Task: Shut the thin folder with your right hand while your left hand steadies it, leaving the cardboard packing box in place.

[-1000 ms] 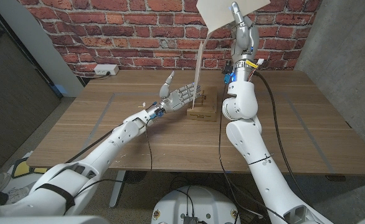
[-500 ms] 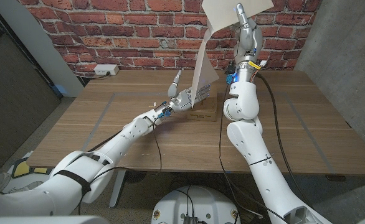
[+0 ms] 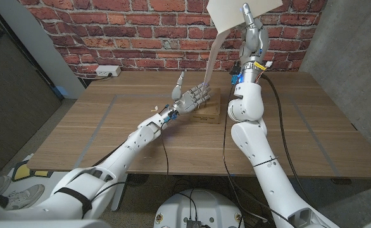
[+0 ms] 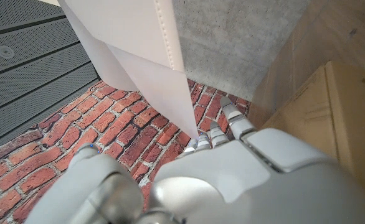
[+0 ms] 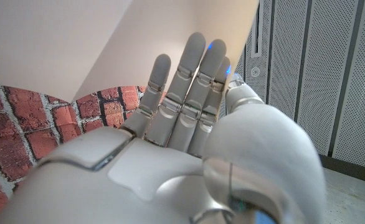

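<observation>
Brick wall backs a wooden worktop (image 3: pixel 109 136) carrying one box (image 3: pixel 208 115). One folder (image 3: pixel 218 39) stands open above it, thin, light and likely floppy, so best pushed flat-palmed. Right hand (image 3: pixel 251 28), fingers straight together, holds its raised cover; left hand (image 3: pixel 190 99), fingers spread, braces the lower leaf.

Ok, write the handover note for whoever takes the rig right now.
Left hand: fingers spread, against the lower part of the folder, just above the cardboard box; no clear grasp.
Right hand: raised high, fingers straight, holding the folder's upper panel.
Folder: upright, open, over the box.
Box: on the table, beside the right arm.
Done: both hands at the folder.
Left: close it.
</observation>
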Tool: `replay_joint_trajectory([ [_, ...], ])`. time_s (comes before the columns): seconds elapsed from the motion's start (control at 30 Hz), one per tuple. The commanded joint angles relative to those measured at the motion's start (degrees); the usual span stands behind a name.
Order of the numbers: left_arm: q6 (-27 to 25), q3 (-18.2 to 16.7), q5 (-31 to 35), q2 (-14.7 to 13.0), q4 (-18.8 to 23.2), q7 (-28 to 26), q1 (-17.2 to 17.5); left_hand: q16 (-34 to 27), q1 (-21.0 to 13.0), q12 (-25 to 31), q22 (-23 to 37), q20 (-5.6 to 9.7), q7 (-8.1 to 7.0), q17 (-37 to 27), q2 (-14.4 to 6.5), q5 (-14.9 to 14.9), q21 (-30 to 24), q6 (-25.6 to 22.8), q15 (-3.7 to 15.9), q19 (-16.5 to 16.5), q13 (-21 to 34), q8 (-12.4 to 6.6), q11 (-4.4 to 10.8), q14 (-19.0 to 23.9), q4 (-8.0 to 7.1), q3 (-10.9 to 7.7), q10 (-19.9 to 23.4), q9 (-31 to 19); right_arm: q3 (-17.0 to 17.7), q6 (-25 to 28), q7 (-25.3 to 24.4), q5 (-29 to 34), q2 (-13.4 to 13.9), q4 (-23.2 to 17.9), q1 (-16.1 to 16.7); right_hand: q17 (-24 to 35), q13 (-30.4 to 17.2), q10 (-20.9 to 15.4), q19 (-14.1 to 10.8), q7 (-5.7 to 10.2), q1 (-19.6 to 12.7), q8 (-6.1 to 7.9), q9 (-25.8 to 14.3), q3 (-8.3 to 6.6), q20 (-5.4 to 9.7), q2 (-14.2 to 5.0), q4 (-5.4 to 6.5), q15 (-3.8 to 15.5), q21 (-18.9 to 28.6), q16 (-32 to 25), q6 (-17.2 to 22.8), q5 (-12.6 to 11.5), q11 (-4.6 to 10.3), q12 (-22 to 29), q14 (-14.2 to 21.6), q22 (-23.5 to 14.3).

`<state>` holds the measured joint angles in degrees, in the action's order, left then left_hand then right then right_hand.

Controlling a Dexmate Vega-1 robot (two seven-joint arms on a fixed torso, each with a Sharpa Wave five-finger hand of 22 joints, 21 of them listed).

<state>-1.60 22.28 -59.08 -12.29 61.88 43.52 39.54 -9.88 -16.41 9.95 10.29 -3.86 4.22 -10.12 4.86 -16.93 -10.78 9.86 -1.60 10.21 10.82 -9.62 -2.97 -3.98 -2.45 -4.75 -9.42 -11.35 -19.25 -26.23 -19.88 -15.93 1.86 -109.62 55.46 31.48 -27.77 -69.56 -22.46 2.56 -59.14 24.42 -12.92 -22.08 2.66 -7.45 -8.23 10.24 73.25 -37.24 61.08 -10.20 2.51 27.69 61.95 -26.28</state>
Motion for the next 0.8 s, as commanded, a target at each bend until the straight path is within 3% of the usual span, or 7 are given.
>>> replay_joint_trajectory([
  [0.03,4.9,-2.1,-2.6,2.1,6.5,-11.3,5.5,-0.7,-0.8,0.9,0.1,0.53,-0.09,-0.2,-0.2,-0.7,-0.4,22.3,0.09,-0.5,0.2,0.09,-0.55,-0.6,-0.14,0.71,-2.2,0.0,0.0,-0.6,0.5,-0.3,-0.3,1.7,-1.3,0.3,-0.3,-0.2,0.2,0.3,-0.6,0.3,-0.1,-0.47,6.26,0.05,0.05,2.6,0.6,0.2,0.2,-0.2,0.21,-0.1,0.6,0.2],
  [0.1,4.1,-1.9,-3.1,2.0,6.9,-12.3,5.7,-1.0,-0.9,1.3,0.1,0.57,-0.07,-0.2,-0.2,-0.7,-0.7,22.4,0.55,0.2,0.2,-0.36,-0.53,0.4,-0.14,0.84,-1.3,0.1,0.0,-0.7,0.7,-0.4,-0.4,1.9,-1.5,0.4,-0.3,-0.3,0.3,0.26,-0.6,0.31,-0.1,-0.49,6.29,0.08,0.05,2.59,0.7,0.3,0.2,-0.2,0.21,-0.1,0.6,0.3],
  [0.27,0.3,-2.0,-6.4,2.4,8.4,-14.2,6.7,-1.8,-1.9,2.3,0.0,0.88,2.9,-0.1,-0.4,-1.2,-1.9,20.3,0.01,4.0,0.2,-1.82,-2.4,4.1,0.08,1.3,1.8,0.2,-0.1,-1.0,1.0,-0.2,-0.6,2.6,-2.1,0.5,-0.5,-0.2,0.3,0.26,-0.5,0.37,-0.1,-0.59,6.28,0.12,0.05,2.59,1.0,0.5,0.2,-0.2,0.23,-0.2,0.6,0.6],
  [0.5,-0.9,-2.4,-8.5,2.9,11.4,-19.2,8.6,-2.1,-3.1,2.7,-0.1,-0.02,4.26,0.0,-0.4,-1.6,-2.5,18.1,1.4,7.4,0.1,-2.58,-1.61,7.1,0.57,1.67,4.3,0.2,-0.2,-1.6,0.9,0.1,-1.1,3.5,-3.0,0.7,-0.6,-0.3,0.5,0.22,-0.4,0.38,-0.1,-0.74,6.27,0.19,0.04,2.61,1.4,0.7,0.3,-0.2,0.29,-0.3,0.7,1.0],
  [0.67,-4.3,-1.9,-10.0,1.9,12.0,-20.4,8.6,-2.1,-4.2,2.9,-0.2,-0.48,5.32,0.1,-0.1,-1.9,-2.6,16.0,0.15,9.3,0.1,-3.2,-3.63,9.0,1.01,2.01,6.2,0.2,-0.3,-1.8,1.2,0.2,-1.3,4.2,-3.7,0.8,-0.5,-0.4,0.6,0.33,-0.3,0.42,0.0,-0.83,6.33,0.22,0.03,2.62,1.6,0.9,0.3,-0.2,0.28,-0.4,0.7,1.3],
  [0.77,-8.6,-0.9,-10.6,0.1,11.5,-19.9,7.3,-2.3,-5.0,3.4,-0.2,-1.37,6.76,0.1,0.1,-2.3,-3.0,10.5,-0.7,12.8,0.0,-4.78,-4.48,12.4,1.26,2.74,10.0,0.1,-0.3,-1.6,1.1,0.3,-1.5,4.4,-3.8,0.9,-0.6,-0.4,0.7,0.34,-0.3,0.4,0.0,-0.9,6.33,0.25,0.01,2.61,1.8,1.0,0.3,-0.2,0.33,-0.4,0.7,1.5],
  [0.8,-10.4,-0.4,-10.9,-0.5,10.5,-18.3,6.2,-2.5,-5.3,3.7,-0.2,-1.87,7.06,0.1,0.2,-2.5,-3.1,8.0,-0.9,14.5,0.0,-5.38,-5.53,14.5,1.27,3.2,12.3,0.0,-0.3,-1.6,1.2,0.2,-1.5,4.4,-3.8,0.9,-0.5,-0.4,0.7,0.32,-0.3,0.42,0.0,-0.91,6.36,0.23,0.03,2.58,1.8,1.0,0.3,-0.2,0.28,-0.4,0.7,1.5],
])
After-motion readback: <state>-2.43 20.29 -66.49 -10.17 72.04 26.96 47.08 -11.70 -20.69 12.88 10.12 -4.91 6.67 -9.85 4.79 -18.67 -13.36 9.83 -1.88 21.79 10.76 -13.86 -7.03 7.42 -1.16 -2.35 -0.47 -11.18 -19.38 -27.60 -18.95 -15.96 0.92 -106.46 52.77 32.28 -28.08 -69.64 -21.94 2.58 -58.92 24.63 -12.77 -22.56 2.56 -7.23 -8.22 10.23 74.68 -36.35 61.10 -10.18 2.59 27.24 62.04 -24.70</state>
